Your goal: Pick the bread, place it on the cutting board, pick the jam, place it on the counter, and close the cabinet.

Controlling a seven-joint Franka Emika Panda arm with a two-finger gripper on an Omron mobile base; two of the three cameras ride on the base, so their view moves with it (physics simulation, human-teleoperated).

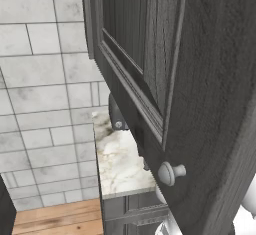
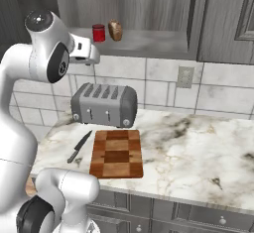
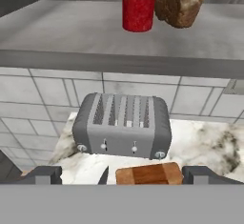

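- Two items noted on open cabinet [image 2: 149,43] shelf: bread [image 2: 115,29], with jam [image 2: 98,32] just beside it.
- Gripper [image 3: 121,174] jaws wide apart, holding nothing.
- Bread above and ahead of gripper, upright on shelf; cutting board [image 2: 117,153] below on counter [image 2: 198,147].

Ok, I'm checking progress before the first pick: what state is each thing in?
cabinet: door open.
bread: on the cabinet shelf, beside the jam.
jam: upright, lid on.
cutting board: bare, flat on the counter.
end effector: open, empty.
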